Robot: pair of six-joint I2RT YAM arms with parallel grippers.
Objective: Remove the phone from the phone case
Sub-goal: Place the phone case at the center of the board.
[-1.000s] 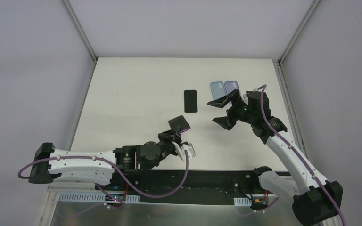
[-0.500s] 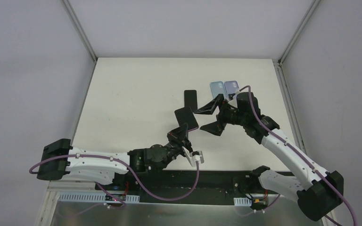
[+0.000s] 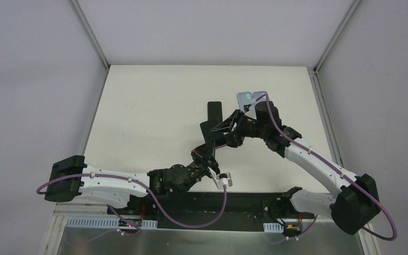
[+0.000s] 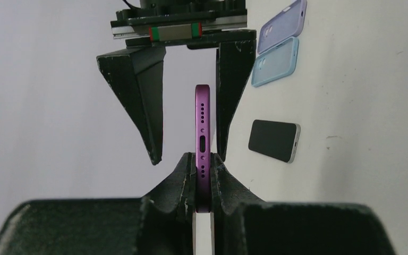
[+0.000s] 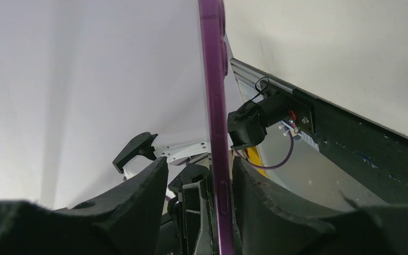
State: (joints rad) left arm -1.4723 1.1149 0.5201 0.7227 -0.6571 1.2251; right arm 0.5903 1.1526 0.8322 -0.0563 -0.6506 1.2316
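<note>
Now I see the left end effector clamped on the purple phone, edge-on above the table. The right end effector straddles it, jaws partly open, not yet closed.

on the white table the left arm stretches from the lower left toward the middle, and the left gripper is clamped on the near end of a dark phone held up off the surface. the right gripper meets it from the right, its two fingers standing apart by the phone's right side; contact cannot be made out. a second black phone lies flat just behind. a light blue case lies beside another case, half hidden by the right arm.
</note>
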